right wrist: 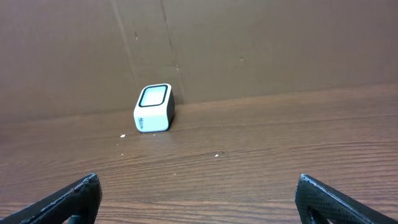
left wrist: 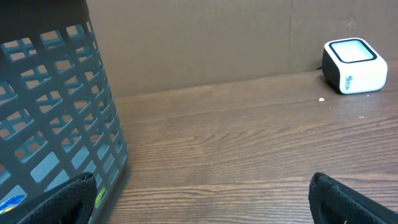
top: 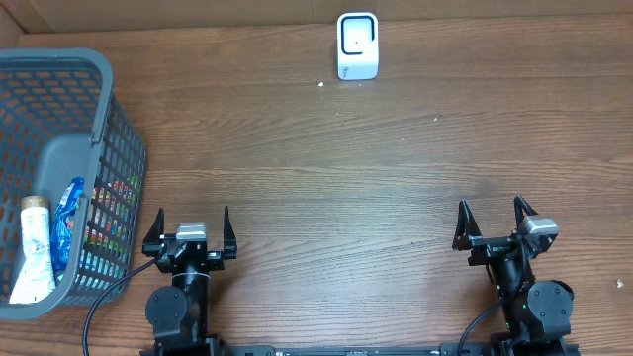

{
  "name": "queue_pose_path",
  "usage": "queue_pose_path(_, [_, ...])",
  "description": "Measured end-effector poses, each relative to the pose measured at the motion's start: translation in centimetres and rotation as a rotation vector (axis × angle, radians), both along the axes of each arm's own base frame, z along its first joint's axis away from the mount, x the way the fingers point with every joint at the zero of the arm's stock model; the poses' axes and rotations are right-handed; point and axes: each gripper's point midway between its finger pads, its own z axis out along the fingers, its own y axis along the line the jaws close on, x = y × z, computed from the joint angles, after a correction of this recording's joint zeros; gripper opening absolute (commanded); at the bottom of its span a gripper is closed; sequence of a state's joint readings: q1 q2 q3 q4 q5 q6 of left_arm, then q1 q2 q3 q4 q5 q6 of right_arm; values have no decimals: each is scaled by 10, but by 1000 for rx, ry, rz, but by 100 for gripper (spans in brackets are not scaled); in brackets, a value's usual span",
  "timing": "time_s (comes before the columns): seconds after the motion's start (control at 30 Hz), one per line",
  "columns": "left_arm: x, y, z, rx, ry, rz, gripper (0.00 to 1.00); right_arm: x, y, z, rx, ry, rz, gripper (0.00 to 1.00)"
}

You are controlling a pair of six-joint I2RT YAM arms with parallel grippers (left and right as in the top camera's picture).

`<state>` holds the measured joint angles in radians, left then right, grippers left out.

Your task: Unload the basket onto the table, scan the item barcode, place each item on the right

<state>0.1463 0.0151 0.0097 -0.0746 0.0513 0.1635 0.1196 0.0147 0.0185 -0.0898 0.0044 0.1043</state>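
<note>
**A:** Where are the two hands?

**B:** Both sit low in the overhead frame. The left hand (top: 192, 220) is at the lower left and the right hand (top: 491, 208) at the lower right, well apart. Each points up the frame, toward the far side of the bench (top: 326, 168).

**A:** Open or closed?

**B:** Both are spread wide, fingers far apart and gripping nothing. In each wrist view only the two dark fingertips show, in the bottom corners, with wood grain between them.

**A:** And the things to scan?

**B:** They lie in the grey mesh basket (top: 59, 56) at the left edge of the overhead frame, just left of the left hand. A white tube (top: 33, 252) lies along its lower left part. A blue packet (top: 67, 218) sits just to the right of the tube. More colours show through the mesh, but I can't make out what they are. I can't see a barcode on anything.

**A:** The scanner?

**B:** The scanner (top: 357, 46) is a small white box with a dark-rimmed window. It stands at the top centre, close to the cardboard wall (right wrist: 249, 43), well apart from the basket and both hands. A white speck (top: 320, 83) lies on the wood just to its lower left.
</note>
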Motion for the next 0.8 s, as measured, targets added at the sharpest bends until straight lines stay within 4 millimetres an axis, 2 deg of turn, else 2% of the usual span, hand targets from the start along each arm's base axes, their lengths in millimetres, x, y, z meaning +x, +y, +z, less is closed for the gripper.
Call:
queue_pose_path(0.7, [0,-4,1,-10,-6,-20,100,0,0,0,0,0,1,100])
queue_pose_path(0.8, [1,-10,9,-29,-40,-57,100,0,0,2,1,-9,1,100])
